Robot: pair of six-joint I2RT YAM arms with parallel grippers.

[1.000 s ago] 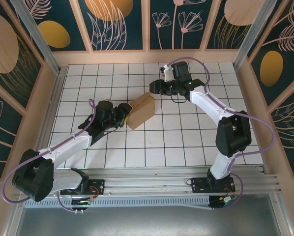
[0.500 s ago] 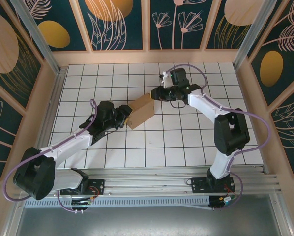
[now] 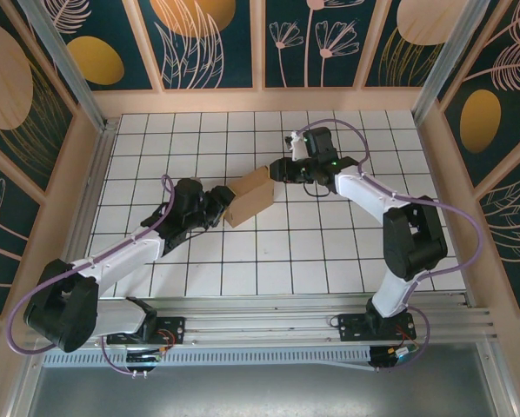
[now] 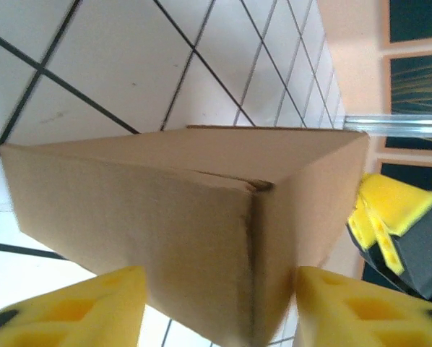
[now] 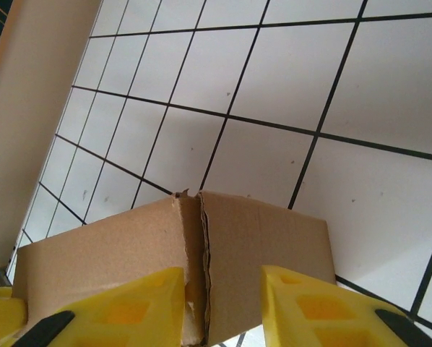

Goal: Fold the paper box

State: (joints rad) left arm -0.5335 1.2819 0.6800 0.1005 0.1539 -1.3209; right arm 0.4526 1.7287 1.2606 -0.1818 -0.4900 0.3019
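near edge: both arm bases, with the white-tiled table (image 3: 312, 261) ahead of them.

left gripper (image 3: 211, 207) reaches in low at the near-left end of the box (image 3: 250, 195). the box sits on the tiles around the middle of the table, its long axis running diagonally away to the right. in the wrist view the yellow fingers (image 4: 93, 311) straddle the box's near corner, one each side, close against the cardboard. cannot tell if they clamp it or just bracket it.

the box looks squared up, sides standing.

far end: right gripper (image 3: 276, 170) is at the end face, jaws partly apart, astride the corner edge where two faces meet. nothing shows pinched between them. the corner edge is a little ragged and the faces are not quite flush.

judgement: the step in hand is folding the far end, with the left arm steadying. the next move likely calls for a square push on the far end along the box's length. the left side should hold firm so the box doesn't slide or skew.
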